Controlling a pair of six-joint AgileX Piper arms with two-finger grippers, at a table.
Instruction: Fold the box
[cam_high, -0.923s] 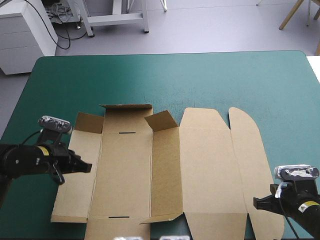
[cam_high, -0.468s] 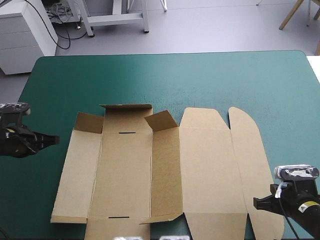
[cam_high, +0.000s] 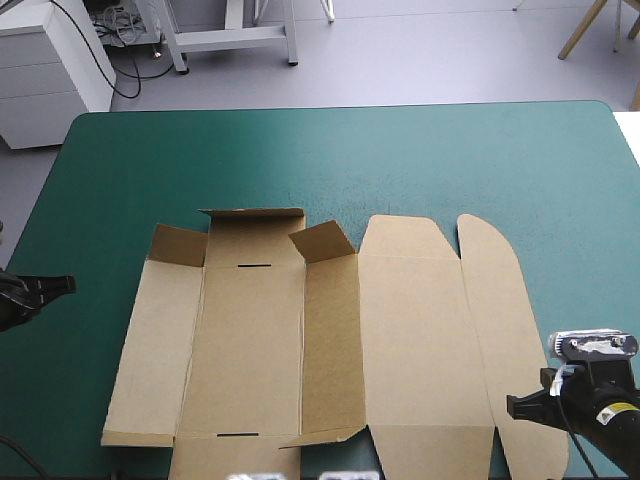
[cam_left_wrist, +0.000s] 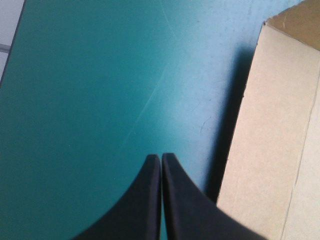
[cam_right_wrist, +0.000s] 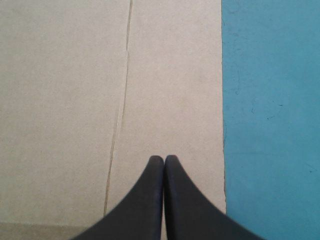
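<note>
1. The right gripper hangs over the box's near right corner, above the rounded outer flap. Its black fingers are pressed together into one point and clasp nothing.
2. In the right wrist view that tip is over brown board, between a crease line and a straight edge of the box. The teal-green cover shows past that edge.
3. The left gripper is off the box's left side, apart from the left panel and over bare cover. Its fingers are also clenched tight and empty.
4. The box lies opened out and mostly flat, nearer the table's near edge than its far one. Its panels run side by side from left to right.
5. At the box's far left end, two small corner tabs stand tilted up on either side of the end flap.
6. Beyond the box's far end, the cover runs on to the table's far edge.
</note>
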